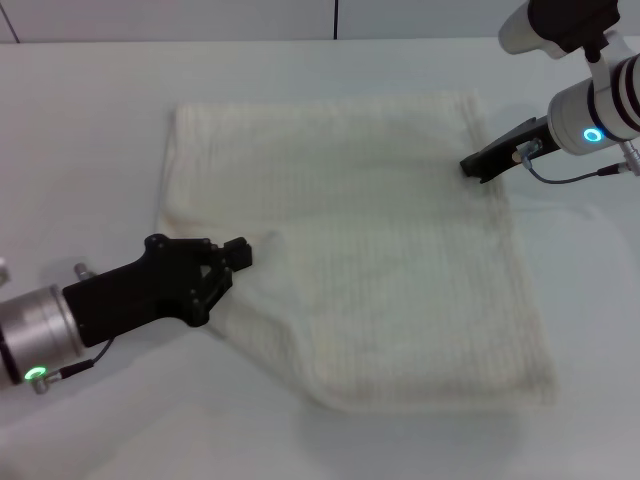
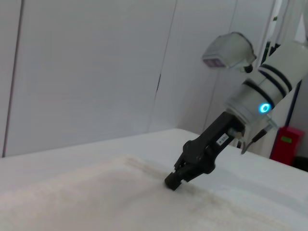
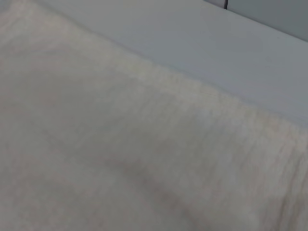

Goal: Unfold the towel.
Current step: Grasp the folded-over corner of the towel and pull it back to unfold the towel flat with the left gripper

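The towel (image 1: 370, 260), cream-white with a fine grid texture, lies mostly flat across the middle of the table, and its near left side runs in slanted. My left gripper (image 1: 240, 254) is raised at the towel's left edge, fingers together on a small raised fold of cloth. At the far right edge, my right gripper (image 1: 474, 166) is tipped down onto the towel. In the left wrist view the right gripper (image 2: 173, 183) has its tips closed and touching the cloth (image 2: 96, 197). The right wrist view shows the towel (image 3: 120, 159) close up, with the white table beyond its edge.
The white table (image 1: 90, 130) extends on all sides of the towel. A grey wall (image 2: 86, 72) stands behind it. A red object (image 2: 286, 144) shows past the table's end in the left wrist view.
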{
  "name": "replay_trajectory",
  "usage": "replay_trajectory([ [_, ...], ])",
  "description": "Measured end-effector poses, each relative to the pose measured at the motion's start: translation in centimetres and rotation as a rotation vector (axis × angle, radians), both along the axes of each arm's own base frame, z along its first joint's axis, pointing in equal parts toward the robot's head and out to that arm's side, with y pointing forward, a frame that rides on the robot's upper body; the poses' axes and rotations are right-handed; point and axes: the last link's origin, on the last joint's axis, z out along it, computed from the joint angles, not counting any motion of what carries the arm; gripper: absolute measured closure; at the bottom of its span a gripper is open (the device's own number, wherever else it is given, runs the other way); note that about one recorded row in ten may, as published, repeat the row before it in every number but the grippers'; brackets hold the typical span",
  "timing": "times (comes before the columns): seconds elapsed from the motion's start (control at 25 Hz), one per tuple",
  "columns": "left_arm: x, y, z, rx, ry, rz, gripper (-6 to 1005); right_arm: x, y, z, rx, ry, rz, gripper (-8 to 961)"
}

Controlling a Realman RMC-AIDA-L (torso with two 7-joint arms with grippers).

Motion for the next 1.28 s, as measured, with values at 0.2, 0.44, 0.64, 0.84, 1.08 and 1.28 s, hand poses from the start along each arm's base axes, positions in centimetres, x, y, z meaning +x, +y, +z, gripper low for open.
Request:
replay_trajectory([
  [0.2, -0.3, -1.4, 1.7, 0.014, -0.041, -0.055, 964, 0.0, 0.0, 0.0, 0.001, 0.002, -0.001, 953],
  [0.44, 0.1, -2.5, 2.3, -0.02, -0.052, -0.131, 963, -0.1, 0.0, 0.0, 0.002, 0.004, -0.002, 953],
  [0.64, -0.1, -2.8, 2.5, -0.018, -0.049, -0.14, 962, -0.1, 0.1, 0.1, 0.004, 0.005, -0.002, 953],
  [0.84, -0.4, -3.0, 2.6, -0.012, -0.04, -0.137, 961, -0.1, 0.1, 0.1, 0.005, 0.007, -0.002, 954],
  [1.08, -1.9, -4.1, 3.3, 0.006, -0.02, -0.095, 961, -0.1, 0.2, 0.2, 0.012, 0.013, -0.007, 954],
  [1.28, -2.3, -4.3, 3.5, 0.015, -0.01, -0.088, 960, 0.0, 0.2, 0.2, 0.012, 0.012, -0.007, 954],
])
